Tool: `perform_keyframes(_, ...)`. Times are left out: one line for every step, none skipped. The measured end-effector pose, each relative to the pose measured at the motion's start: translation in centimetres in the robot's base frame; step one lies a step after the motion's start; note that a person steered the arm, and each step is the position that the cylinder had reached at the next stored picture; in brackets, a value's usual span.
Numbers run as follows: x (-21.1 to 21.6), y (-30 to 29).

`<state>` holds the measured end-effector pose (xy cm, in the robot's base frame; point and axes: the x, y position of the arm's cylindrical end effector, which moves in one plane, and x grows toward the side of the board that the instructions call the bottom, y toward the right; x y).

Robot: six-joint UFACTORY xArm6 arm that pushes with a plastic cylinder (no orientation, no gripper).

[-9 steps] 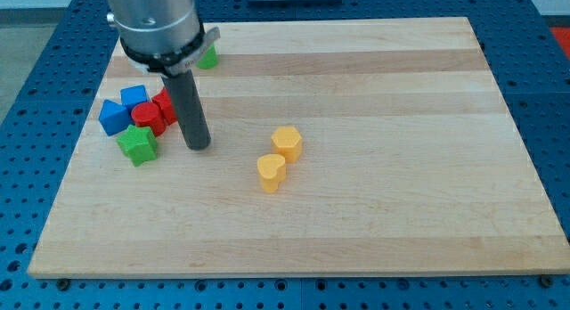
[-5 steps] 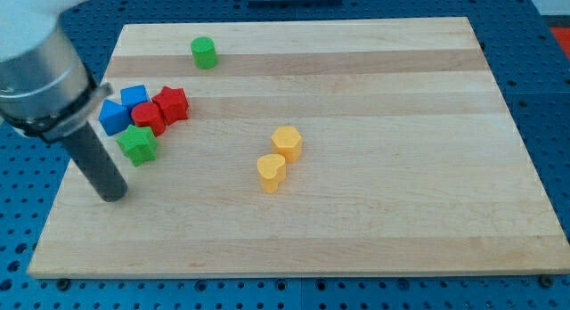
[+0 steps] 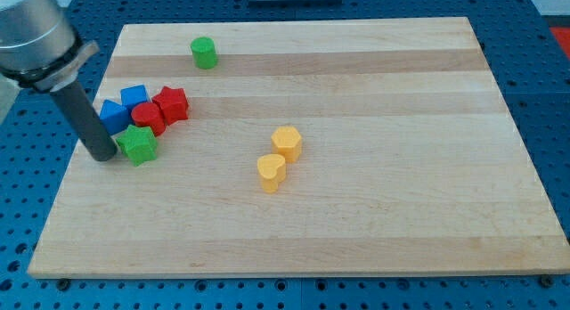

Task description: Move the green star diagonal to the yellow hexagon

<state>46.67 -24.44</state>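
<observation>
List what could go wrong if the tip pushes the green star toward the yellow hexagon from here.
1. My tip sits just left of the green star, which touches the red block and lies close to the blue block; a push angled upward would likely drag those along.
2. The yellow heart-like block lies right beside the yellow hexagon; an overshooting star may knock either one.

Two blue blocks (image 3: 123, 108) and two red blocks (image 3: 161, 110) cluster together; a green cylinder (image 3: 204, 53) sits apart; a yellow heart-shaped block (image 3: 272, 172) lies on the wooden board (image 3: 374, 212).
</observation>
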Motion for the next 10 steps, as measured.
perform_keyframes(0.0, 3.7)
perform_keyframes(-0.2, 7.6)
perform_keyframes(-1.4, 11.0)
perform_keyframes(-2.7, 12.5)
perform_keyframes(-3.7, 12.5)
perform_keyframes(-5.2, 12.5)
perform_keyframes(-6.9, 12.8)
perform_keyframes(-9.2, 14.6)
perform_keyframes(-10.7, 17.3)
perform_keyframes(-10.8, 21.0)
